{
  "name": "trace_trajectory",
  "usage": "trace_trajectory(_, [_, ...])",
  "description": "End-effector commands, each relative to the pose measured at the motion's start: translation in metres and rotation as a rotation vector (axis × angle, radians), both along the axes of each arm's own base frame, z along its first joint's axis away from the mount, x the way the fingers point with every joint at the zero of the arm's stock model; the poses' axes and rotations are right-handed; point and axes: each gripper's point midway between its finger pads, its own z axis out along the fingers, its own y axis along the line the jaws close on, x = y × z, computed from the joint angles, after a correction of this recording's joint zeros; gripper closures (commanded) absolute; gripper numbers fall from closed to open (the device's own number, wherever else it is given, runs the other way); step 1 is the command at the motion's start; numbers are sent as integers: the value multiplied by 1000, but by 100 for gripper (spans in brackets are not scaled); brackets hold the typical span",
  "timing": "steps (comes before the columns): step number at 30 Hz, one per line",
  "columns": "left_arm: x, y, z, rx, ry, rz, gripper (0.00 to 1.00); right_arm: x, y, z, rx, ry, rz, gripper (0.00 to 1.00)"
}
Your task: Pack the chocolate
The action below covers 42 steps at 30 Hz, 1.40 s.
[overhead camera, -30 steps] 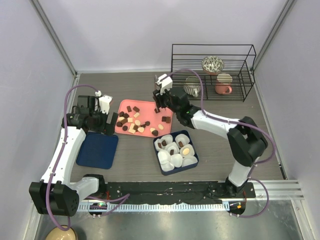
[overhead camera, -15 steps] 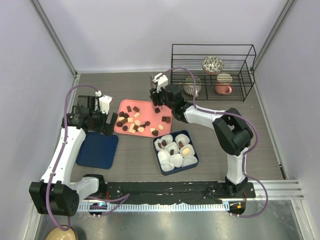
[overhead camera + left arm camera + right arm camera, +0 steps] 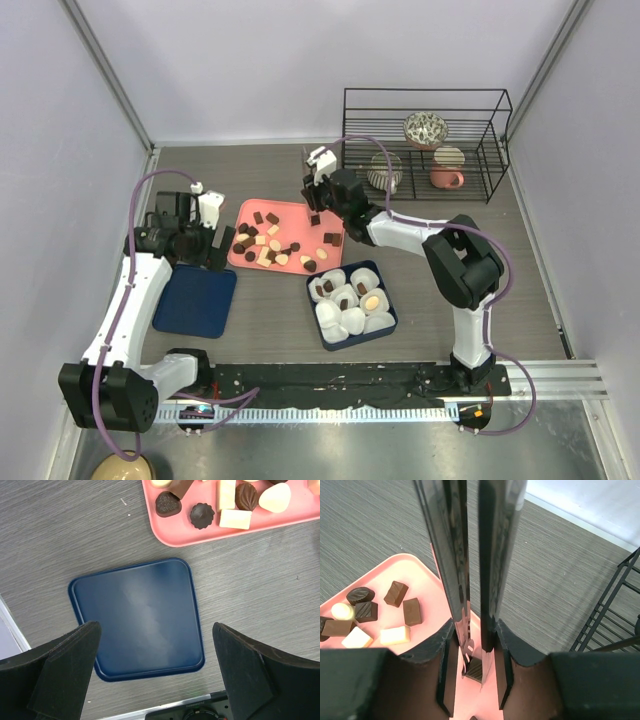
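Slip risk now: right gripper [image 3: 475,661] has its jaws narrowed on a pair of tongs, whose tips are around a small dark-brown square chocolate [image 3: 473,671] at the far corner of the flat pink plastic tray [image 3: 422,580]; pinched or not, I cannot tell. An off-centre bite could flick it onto the worktop [image 3: 380,520]. Meanwhile left gripper [image 3: 155,635] hangs wide open, empty.

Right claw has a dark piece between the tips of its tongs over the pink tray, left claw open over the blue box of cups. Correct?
No: left wrist view shows the left claw open over the flat blue lid, not the blue box of cups. The right claw does have a dark piece between the tips of its tongs over the pink tray.
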Motion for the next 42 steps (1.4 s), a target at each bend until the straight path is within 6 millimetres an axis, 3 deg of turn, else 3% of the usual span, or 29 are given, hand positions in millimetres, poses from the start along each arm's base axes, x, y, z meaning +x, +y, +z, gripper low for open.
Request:
trace_trajectory(1, [6,3,1,15,-30,-4,0,0,-6,60,89,-100,-19,86])
trace_trajectory(3, [5,3,0,20,-26,-6,0,-7,-13,69,92,-108,-23,90])
trace_trajectory(4, [6,3,1,21,-28,-5,0,-12,-16,90,119,-134,-22,91])
trace_trajectory(6, [6,4,2,19,-29,-1,0,-23,-21,100,122,-134,-19,94])
trace_trajectory(7, [6,3,3,20,-31,-4,0,-33,-24,120,145,-157,-12,95])
trace_trajectory(10, [6,3,3,15,-33,-3,0,-57,-30,125,138,-140,9,97])
trace_trajectory(12, [5,3,3,14,-32,-1,0,-84,-34,132,136,-135,30,97])
trace_trajectory(16, [5,2,5,11,-36,-2,0,-140,-38,133,117,-106,88,97])
trace_trajectory(17, [4,2,5,10,-36,0,0,-154,-42,120,87,-74,95,97])
trace_trajectory(19, [3,2,5,8,-34,-1,0,-184,-44,130,105,-77,118,97])
trace_trajectory(20, [3,1,5,3,-34,-3,0,-194,-49,116,70,-47,127,97])
trace_trajectory(21, [2,0,4,0,-30,-5,0,-211,-50,126,105,-46,144,97])
trace_trajectory(23, [1,0,3,-2,-25,0,0,-227,-55,116,93,1,153,97])
trace_trajectory(25, [0,0,3,-2,-25,-1,0,-242,-57,122,123,8,168,97])
trace_trajectory(26, [0,0,2,-3,-25,2,0,-250,-60,113,95,38,181,97])
trace_trajectory(32, [-1,-1,2,-12,-25,2,0,-272,-56,99,70,78,241,93])
trace_trajectory(42, [-1,2,1,5,-27,0,0,-264,-29,75,97,85,268,88])
